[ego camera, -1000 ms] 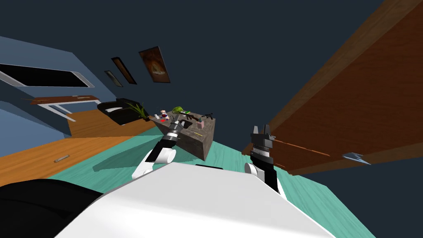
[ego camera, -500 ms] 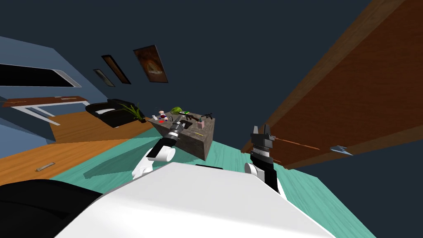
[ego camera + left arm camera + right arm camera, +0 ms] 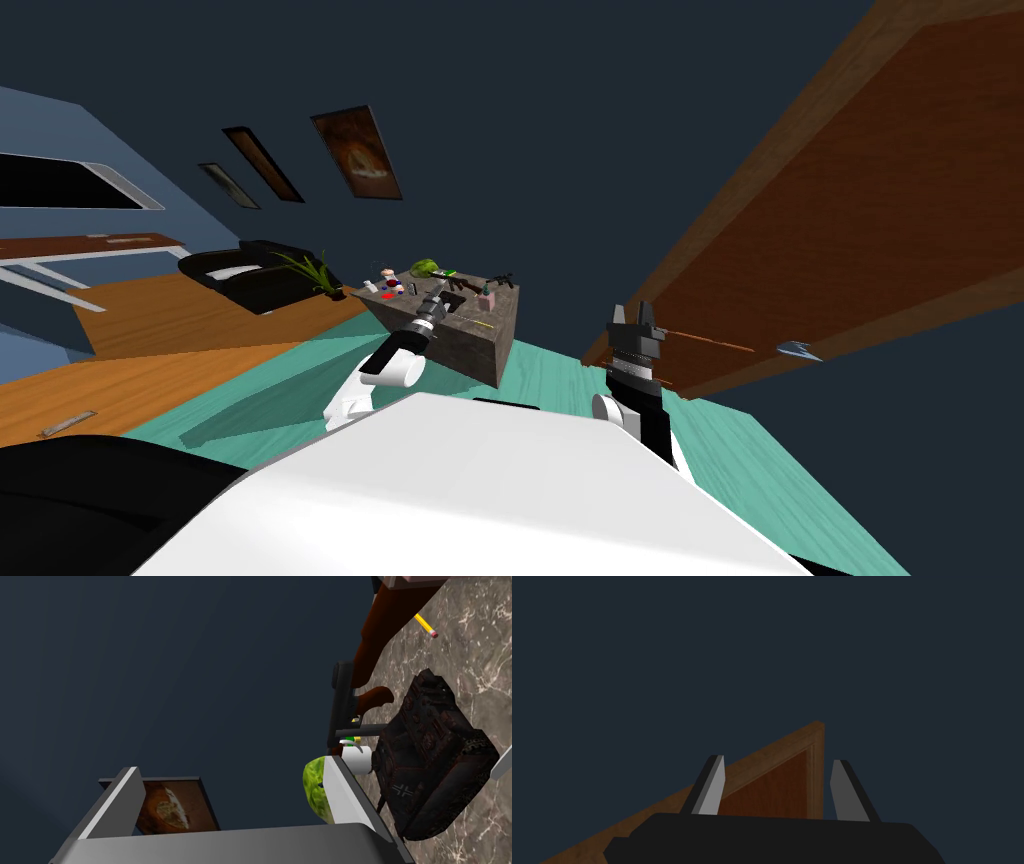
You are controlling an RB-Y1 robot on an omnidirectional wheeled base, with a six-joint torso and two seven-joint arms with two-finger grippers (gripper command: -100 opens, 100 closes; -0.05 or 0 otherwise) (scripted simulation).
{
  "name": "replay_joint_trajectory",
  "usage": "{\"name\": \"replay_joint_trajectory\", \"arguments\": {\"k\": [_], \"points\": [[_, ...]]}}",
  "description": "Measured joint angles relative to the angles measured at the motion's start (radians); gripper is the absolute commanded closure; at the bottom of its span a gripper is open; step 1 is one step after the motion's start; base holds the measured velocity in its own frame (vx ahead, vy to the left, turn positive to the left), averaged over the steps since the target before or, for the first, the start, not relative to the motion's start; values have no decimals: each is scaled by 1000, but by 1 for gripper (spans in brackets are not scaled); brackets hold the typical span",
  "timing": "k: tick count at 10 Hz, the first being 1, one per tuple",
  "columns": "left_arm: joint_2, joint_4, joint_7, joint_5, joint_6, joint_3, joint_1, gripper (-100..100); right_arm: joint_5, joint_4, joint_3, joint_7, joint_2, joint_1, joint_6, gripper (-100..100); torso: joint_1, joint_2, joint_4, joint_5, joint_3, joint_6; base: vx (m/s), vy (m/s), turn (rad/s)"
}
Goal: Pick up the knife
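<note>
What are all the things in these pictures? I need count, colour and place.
Marbled brown block table: one, ahead on teal floor.
Rusty dark toy tank: one, on the table.
Brown wooden rifle: one, beyond the tank.
Yellow pencil: one, near the rifle.
White mug: one, beside the tank.
Green round object: one, beside the mug.
Black sofa: one, left of the table.
Framed pictures: three, brownish, dark wall.
Brown wooden door: one, right side.
Left hand: one, grey, open, over the table.
Right hand: one, grey, open, facing the door.
</note>
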State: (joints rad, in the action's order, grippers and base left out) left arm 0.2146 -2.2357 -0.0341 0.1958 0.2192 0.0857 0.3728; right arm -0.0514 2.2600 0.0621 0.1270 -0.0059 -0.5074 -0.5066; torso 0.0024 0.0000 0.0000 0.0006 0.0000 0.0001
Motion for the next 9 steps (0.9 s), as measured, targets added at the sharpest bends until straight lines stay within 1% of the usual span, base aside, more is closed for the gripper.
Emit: {"name": "replay_joint_trajectory", "arguments": {"k": [1,3,5,7,9], "points": [[3,2,0,4,30,3,-8,-100,0,0,0,0,0,0,0,0,0,0,0,0,0,0,-8,21,17],[10,5,0,13,74,8,-14,-100,0,0,0,0,0,0,0,0,0,0,0,0,0,0,-23,40,-84],[12,13,3,20,132,11,-30,-100,0,0,0,0,0,0,0,0,2,0,0,0,0,0,-21,57,-90],[20,17,3,29,181,15,-33,-100,0,0,0,0,0,0,0,0,0,0,0,0,0,-1,-11,25,-60],[26,26,3,38,238,21,-50,-100,0,0,0,0,0,0,0,0,0,0,0,0,0,-1,-14,28,-24]]}}
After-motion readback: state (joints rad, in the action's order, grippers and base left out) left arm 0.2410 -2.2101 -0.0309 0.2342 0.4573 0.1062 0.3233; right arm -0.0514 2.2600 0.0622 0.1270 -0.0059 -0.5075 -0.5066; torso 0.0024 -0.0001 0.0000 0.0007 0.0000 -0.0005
